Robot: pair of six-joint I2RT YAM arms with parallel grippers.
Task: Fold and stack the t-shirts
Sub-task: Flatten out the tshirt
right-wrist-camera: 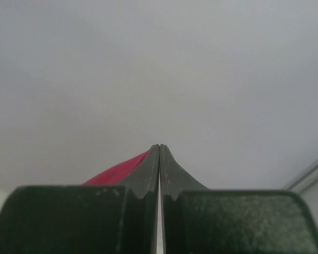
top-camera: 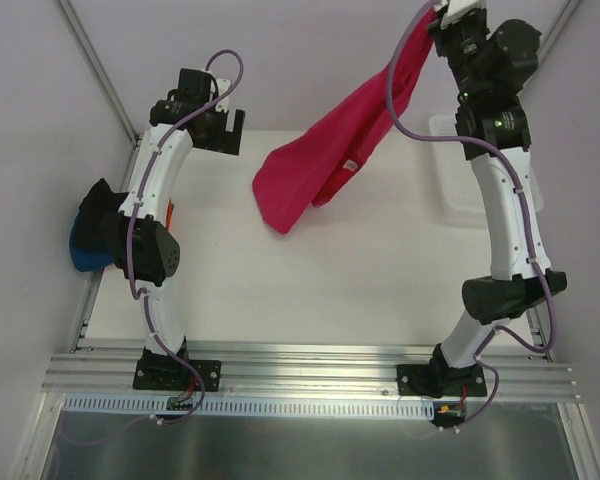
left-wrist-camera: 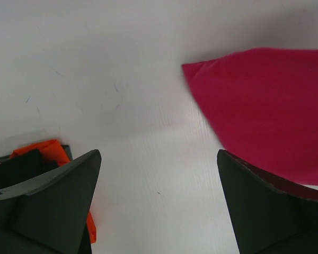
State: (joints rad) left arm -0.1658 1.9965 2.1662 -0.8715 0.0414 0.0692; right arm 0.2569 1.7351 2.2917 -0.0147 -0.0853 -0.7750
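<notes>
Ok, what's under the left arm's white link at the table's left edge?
A heap of soft t-shirts: black cloth beside blue cloth, and an orange sliver on the arm's inner side. The left arm covers the heap's middle, so folds can't be seen.

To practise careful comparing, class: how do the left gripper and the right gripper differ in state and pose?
The left gripper is open, its jaws wide apart; the right gripper is shut. The left gripper holds nothing, while the right gripper pinches the pink shirt, which hangs from it. The left gripper faces down at the table; the right gripper sits high above it. Both have two dark fingers.
</notes>
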